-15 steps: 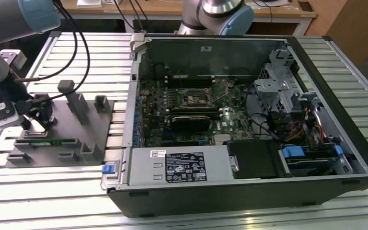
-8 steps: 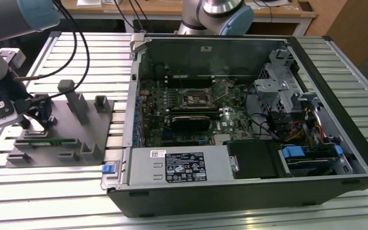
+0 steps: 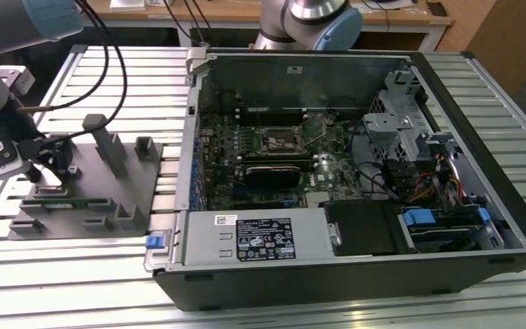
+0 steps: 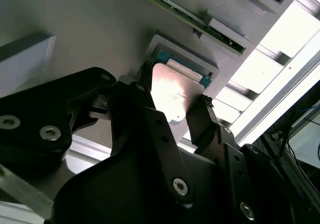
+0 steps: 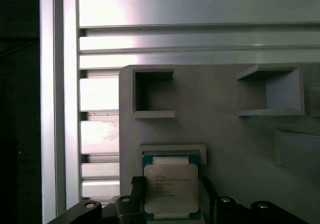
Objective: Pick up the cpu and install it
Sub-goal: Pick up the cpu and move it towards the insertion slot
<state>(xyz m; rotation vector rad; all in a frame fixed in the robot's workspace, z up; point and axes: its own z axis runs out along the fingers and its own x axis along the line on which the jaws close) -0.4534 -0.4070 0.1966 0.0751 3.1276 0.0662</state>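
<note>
The cpu (image 5: 171, 188), a small square chip with a pale silver top and green edges, sits at a shallow square pocket of the grey plastic tray (image 3: 117, 181). My gripper (image 3: 48, 171) hangs over the tray at the exterior view's left. In both wrist views its two black fingers press against opposite edges of the cpu (image 4: 172, 91), so the gripper (image 4: 175, 86) is shut on it. Whether the chip rests in the pocket or is slightly raised, I cannot tell. The open socket (image 3: 279, 140) lies on the motherboard inside the case.
An open black computer case (image 3: 355, 274) lies to the exterior view's right of the tray on a slatted aluminium table (image 3: 80, 274). Upright grey posts (image 3: 107, 147) rise from the tray beside my gripper. A thin green circuit strip (image 4: 200, 21) lies in a tray slot.
</note>
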